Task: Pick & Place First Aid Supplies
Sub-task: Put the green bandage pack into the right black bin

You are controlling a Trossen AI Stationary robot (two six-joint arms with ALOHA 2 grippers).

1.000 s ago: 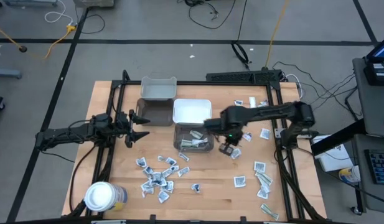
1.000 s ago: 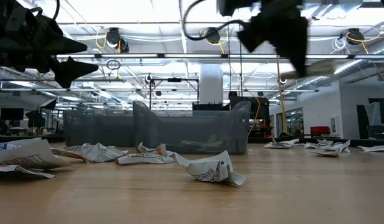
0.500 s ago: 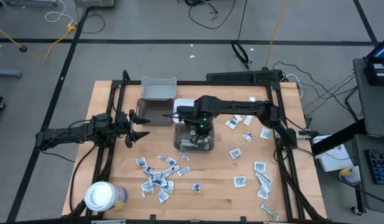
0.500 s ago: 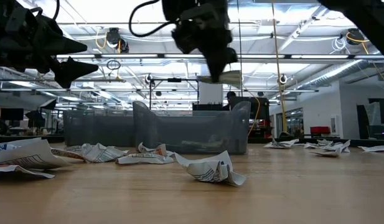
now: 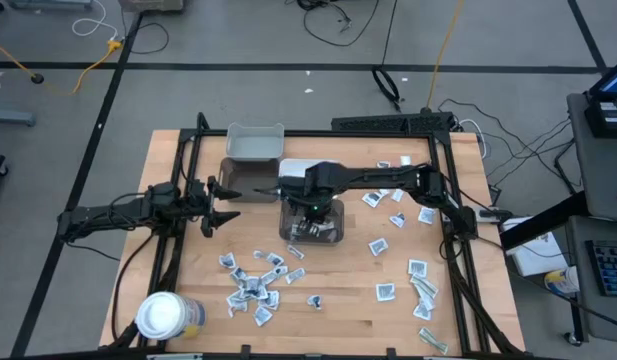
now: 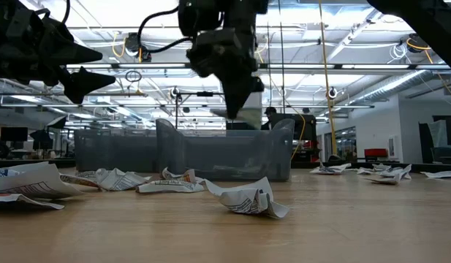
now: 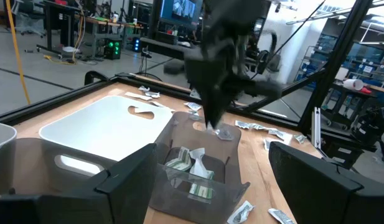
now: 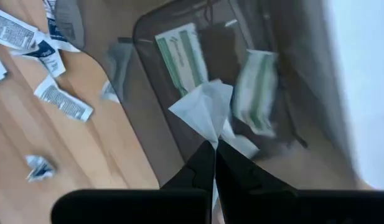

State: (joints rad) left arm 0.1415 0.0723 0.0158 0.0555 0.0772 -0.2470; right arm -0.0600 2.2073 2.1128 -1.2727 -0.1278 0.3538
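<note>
My right gripper (image 5: 313,207) is hanging over the clear bin (image 5: 311,222) with packets inside. Left gripper (image 5: 222,204) is just parked off to the side, with loose packets (image 5: 250,282) scattered across the surface (image 5: 338,300).

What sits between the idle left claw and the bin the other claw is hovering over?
In the high view, only bare wooden tabletop separates the left claw from the clear bin.

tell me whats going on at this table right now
The right gripper is shut on a small white packet and hangs over the clear grey bin, which already holds a few green-and-white packets. The packet has not been let go. The left gripper waits open above the table's left side, holding nothing. Many more packets lie scattered on the wooden table, and a white-lidded jar stands at its near-left corner.
</note>
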